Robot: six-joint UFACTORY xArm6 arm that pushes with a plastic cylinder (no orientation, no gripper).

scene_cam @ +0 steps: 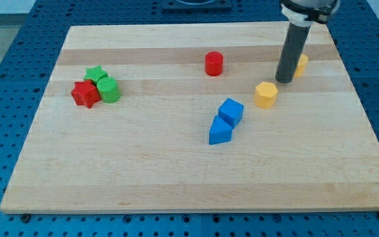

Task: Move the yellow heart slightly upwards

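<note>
A yellow block, whose shape I cannot make out, lies near the view's upper right, mostly hidden behind my rod. My tip rests on the board just left of it and touches or nearly touches its left side. A yellow hexagon sits just below and left of the tip, a small gap apart.
A red cylinder stands at the top centre. A blue cube and a blue triangular block touch in the middle. A green star, a green cylinder and a red star cluster at the left. The wooden board has blue pegboard around it.
</note>
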